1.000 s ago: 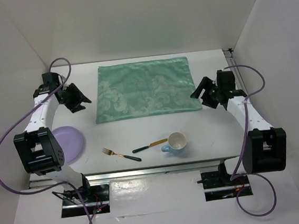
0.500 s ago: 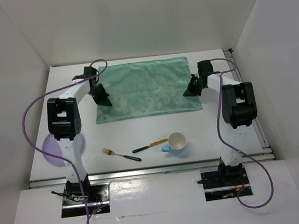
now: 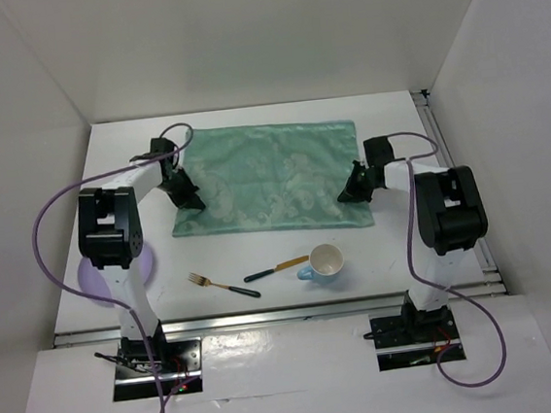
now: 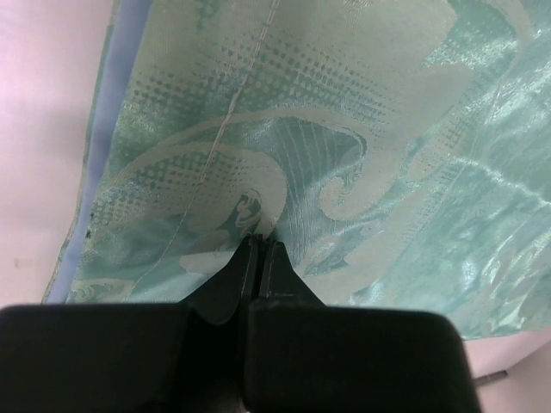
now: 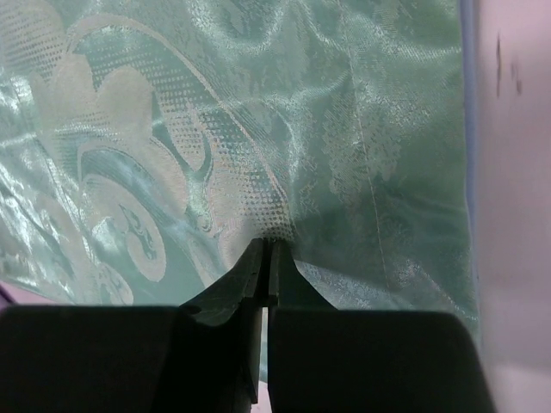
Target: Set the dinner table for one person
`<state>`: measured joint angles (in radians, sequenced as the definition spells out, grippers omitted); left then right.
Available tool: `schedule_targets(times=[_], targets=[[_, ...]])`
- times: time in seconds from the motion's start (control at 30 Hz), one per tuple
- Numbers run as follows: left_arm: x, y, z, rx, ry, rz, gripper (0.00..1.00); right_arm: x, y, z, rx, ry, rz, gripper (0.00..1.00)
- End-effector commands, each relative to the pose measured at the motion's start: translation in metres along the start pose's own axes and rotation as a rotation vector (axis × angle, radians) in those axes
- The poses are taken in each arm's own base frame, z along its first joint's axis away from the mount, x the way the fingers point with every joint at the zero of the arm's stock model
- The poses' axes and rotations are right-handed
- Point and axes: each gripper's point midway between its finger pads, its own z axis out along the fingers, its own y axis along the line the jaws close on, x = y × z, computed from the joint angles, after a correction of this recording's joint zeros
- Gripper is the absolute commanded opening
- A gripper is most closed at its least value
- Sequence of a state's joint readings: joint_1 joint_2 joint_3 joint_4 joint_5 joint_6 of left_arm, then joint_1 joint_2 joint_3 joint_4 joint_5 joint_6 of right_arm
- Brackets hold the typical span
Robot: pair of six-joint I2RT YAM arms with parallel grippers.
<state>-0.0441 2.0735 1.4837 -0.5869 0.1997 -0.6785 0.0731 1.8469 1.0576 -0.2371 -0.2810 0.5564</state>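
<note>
The white surface (image 3: 397, 253) bears a teal placemat (image 3: 268, 178), seemingly light, limp, slick; left end effector (image 4: 260, 243) and right end effector (image 5: 265, 245) pinch it near its side edges.

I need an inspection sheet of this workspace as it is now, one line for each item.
surface: white dinner table, metal rails at its near and right edges.
job's things: teal placemat far middle; fork, knife and blue cup near the front; lilac plate left, partly hidden by the left arm.
clutter: nothing seen.
grippers: left gripper shut on the placemat's left part; right gripper shut on its right part.
cables: purple cables loop beside both arms.
surroundings: plain white walls.
</note>
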Motion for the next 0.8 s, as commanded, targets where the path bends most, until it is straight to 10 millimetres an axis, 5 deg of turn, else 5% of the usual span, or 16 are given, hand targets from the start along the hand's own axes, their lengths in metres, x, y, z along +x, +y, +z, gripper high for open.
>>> schedule_targets(times=[0.0,0.37,0.77], targets=[[0.049,0.036,0.008,-0.103,0.112,-0.028,0.0,0.029,-0.023,-0.007,0.09,0.029,0.013,0.0],[0.094,0.073,-0.025,-0.211,0.088,-0.086,0.0,0.039,-0.033,-0.02,0.118,0.026,-0.018,0.0],[0.054,0.063,-0.03,-0.257,0.019,-0.025,0.0,0.047,-0.024,-0.038,0.096,0.013,-0.04,0.0]])
